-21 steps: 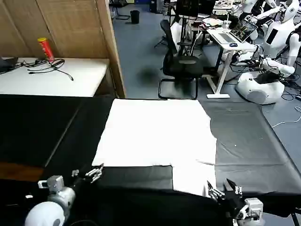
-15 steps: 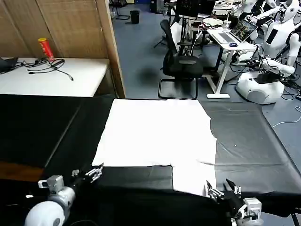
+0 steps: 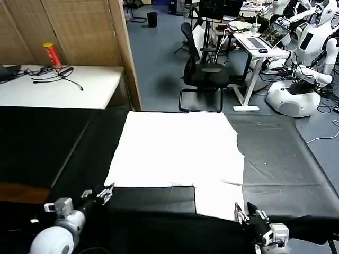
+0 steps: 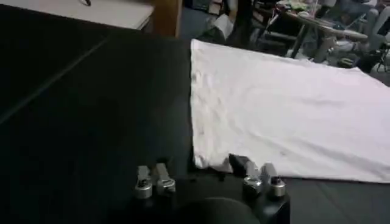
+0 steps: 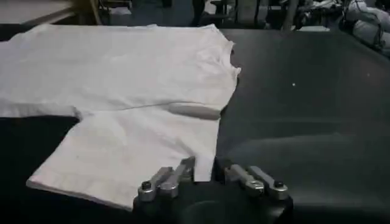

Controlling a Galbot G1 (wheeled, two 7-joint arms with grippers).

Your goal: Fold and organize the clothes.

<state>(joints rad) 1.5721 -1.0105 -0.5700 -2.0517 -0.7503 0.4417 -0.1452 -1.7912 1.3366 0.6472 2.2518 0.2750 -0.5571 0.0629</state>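
Head view: white shirt [image 3: 177, 151] lies flat on the black table [image 3: 286, 159], plain side up, filling the middle. One sleeve [image 3: 217, 198] sticks out toward the near edge at about 5 o'clock of the body. Left hand [image 3: 98, 196] sits at 7 o'clock of the shirt, right at its near-left corner, touching cloth. Right hand [image 3: 246, 214] is at 5 o'clock, right by the sleeve's outer corner. Both low at the near edge – looks like grabbing the near side for folding it away from the robot.

Left wrist view: left hand [image 4: 207, 185] fingers just shut, down at the table by the shirt's edge. Shirt [image 4: 286, 109] corner lies between the fingers – they have just closed there, probably catching that corner.

Right wrist view: right hand [image 5: 210, 179] fingers nearly shut, still closing. Sleeve [image 5: 131, 152] hem lies just in front of and beside the near finger; can't tell yet if the cloth is caught. Shirt [image 5: 122, 67] body spreads beyond, smooth, with a small ridge where sleeve meets body.

Judgement: fold not started, cloth still flat, grasp happening now. Thin cotton flat on the cover – fingers would need to dig under the edge or pinch may slip.
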